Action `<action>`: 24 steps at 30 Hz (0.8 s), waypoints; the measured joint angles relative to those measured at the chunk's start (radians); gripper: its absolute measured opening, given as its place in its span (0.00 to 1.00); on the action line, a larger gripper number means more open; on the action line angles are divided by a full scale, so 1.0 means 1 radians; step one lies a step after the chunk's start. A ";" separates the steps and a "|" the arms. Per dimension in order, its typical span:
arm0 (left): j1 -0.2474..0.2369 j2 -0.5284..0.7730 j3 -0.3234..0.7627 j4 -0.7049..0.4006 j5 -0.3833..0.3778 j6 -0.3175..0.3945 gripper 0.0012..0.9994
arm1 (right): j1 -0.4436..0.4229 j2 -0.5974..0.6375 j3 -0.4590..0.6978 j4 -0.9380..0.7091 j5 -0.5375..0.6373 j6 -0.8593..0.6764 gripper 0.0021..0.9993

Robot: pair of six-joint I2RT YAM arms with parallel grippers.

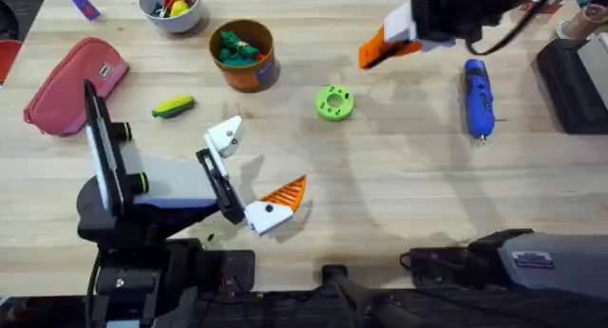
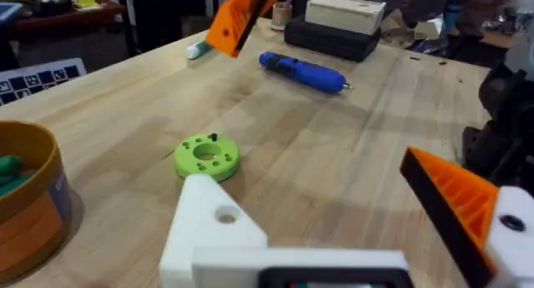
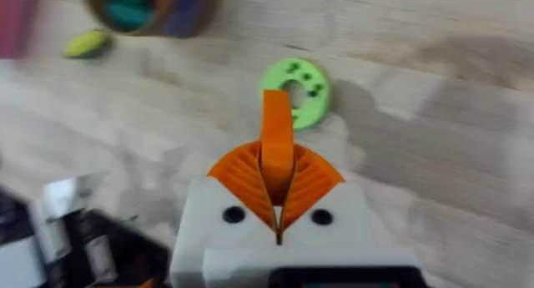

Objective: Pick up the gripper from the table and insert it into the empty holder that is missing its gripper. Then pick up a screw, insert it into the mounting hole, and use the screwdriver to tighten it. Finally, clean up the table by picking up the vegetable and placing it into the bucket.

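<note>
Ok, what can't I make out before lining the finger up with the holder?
Whether the green disc holds screws: too small, overhead.
The gripper, lower end: hidden inside the right end effector, right wrist view.
The bucket: cut off by the frame edge, left wrist view.
The vegetable: blurred, right wrist view.

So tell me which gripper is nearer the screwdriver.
Right. The right gripper hangs up and just left of the screwdriver in the overhead view; the left gripper sits far off, past the green disc.
</note>
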 joint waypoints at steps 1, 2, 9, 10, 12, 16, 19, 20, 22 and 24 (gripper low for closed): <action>0.000 0.000 0.000 0.000 0.000 0.000 0.99 | -0.011 -0.013 0.000 0.000 -0.049 -0.001 0.01; 0.000 0.000 0.000 0.000 0.000 0.000 0.99 | -0.022 -0.023 0.000 0.000 -0.095 -0.005 0.01; 0.000 0.000 0.000 0.000 0.000 0.000 0.99 | -0.094 -0.047 -0.085 0.067 -0.473 -0.065 0.01; 0.000 0.000 0.000 0.000 0.000 0.000 0.99 | -0.100 -0.047 -0.109 0.086 -0.520 -0.074 0.01; 0.000 0.000 0.000 0.000 0.000 0.000 0.99 | -0.112 -0.047 -0.164 0.139 -0.620 -0.090 0.01; 0.000 0.000 0.000 0.000 0.000 0.000 0.99 | -0.133 -0.047 -0.291 0.287 -0.832 -0.110 0.01; 0.000 0.000 0.000 0.000 0.000 0.000 0.99 | -0.141 -0.044 -0.382 0.411 -0.983 -0.113 0.01; 0.000 0.000 0.000 0.000 0.000 0.000 0.99 | -0.143 -0.040 -0.410 0.450 -1.034 -0.112 0.01; 0.000 0.000 0.000 0.000 -0.001 0.000 0.99 | -0.143 -0.027 -0.453 0.515 -1.109 -0.101 0.01; 0.000 0.000 0.000 0.000 -0.003 0.000 0.99 | -0.138 0.003 -0.485 0.552 -1.163 -0.082 0.01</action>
